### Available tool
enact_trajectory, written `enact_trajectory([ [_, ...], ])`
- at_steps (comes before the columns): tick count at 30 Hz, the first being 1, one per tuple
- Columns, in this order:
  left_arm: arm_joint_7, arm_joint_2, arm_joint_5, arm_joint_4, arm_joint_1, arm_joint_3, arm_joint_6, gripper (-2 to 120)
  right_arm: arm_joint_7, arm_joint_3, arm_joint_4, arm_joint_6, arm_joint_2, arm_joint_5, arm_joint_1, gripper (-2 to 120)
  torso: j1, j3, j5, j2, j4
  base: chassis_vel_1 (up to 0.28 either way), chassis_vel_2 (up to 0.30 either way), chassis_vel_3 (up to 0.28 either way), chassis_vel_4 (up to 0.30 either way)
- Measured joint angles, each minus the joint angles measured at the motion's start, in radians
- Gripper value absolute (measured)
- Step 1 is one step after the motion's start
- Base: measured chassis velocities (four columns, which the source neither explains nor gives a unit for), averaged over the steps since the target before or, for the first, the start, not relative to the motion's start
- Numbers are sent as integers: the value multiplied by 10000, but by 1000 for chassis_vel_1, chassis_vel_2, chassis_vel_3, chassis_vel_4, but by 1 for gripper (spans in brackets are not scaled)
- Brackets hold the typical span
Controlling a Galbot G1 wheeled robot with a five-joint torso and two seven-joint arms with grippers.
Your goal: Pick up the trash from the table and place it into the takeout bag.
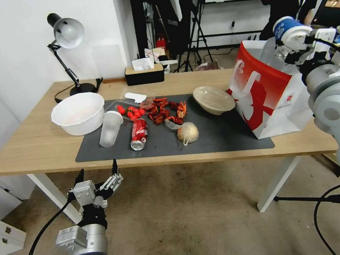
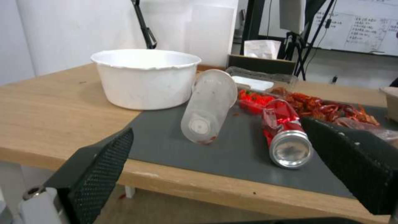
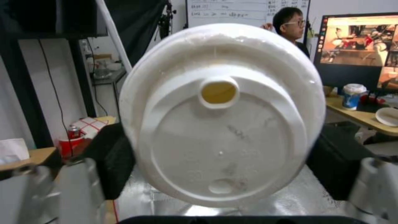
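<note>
Light-wood surface (image 1: 33, 147) carries a grey mat strewn with crayfish shells (image 1: 164, 111); the right pincer (image 1: 294, 39) hangs over the takeout bag (image 1: 266, 95), clamped on the blue cup (image 1: 284, 28), likely for dropping in. Left wrist view: the left pincer (image 2: 232, 168) gapes, empty, facing the soda can (image 2: 286, 137). Right wrist view: pads (image 3: 110, 158) squeeze the cup's white lid (image 3: 224, 115) above the bag's liner (image 3: 265, 203).

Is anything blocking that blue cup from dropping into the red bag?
Nothing visible. The right end effector holds the blue cup over the red bag's open top, and the silvery liner below looks clear.
</note>
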Motion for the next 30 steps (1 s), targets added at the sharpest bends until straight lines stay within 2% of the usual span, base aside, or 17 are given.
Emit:
enact_trajectory([
  [1,-2,0,-4,-34,14,-7,-12,100,-20,0,-28,29,30,-64,-10,88,0,0,-1,0,0,0,0,0,0],
  [3,-3,7,-6,-59,28,-21,-15,100,-37,0,-38,31,57,-113,-24,89,0,-1,-1,0,0,0,0,0,0],
  [4,-3,20,-7,-70,33,-45,-16,100,-50,0,-47,31,95,-160,-35,96,0,-1,0,1,0,0,0,0,0],
  [5,-3,34,-7,-74,33,-65,-16,100,-72,-1,-50,32,122,-210,-50,99,0,-1,-2,0,-1,0,0,0,0],
  [12,-2,27,-4,-61,28,-67,-31,100,-288,-3,-61,130,146,-393,-178,100,-1,-1,-1,0,-1,0,0,0,0],
  [16,8,14,6,-34,9,-46,-36,100,-749,27,32,523,113,-381,-317,100,0,-1,-2,0,0,0,0,0,0],
  [19,18,6,8,11,-12,-35,-66,100,-1444,53,230,1144,108,-371,-588,100,-1,-1,-1,0,-1,0,0,0,0],
  [25,39,6,7,49,-33,-31,-83,100,-2667,70,707,1816,160,-377,-1190,100,0,-1,-3,0,1,0,0,0,0],
  [30,86,25,1,82,-35,-64,-123,100,-4106,171,1205,2405,292,-829,-2474,100,-1,-1,-2,0,-1,0,0,0,0],
])
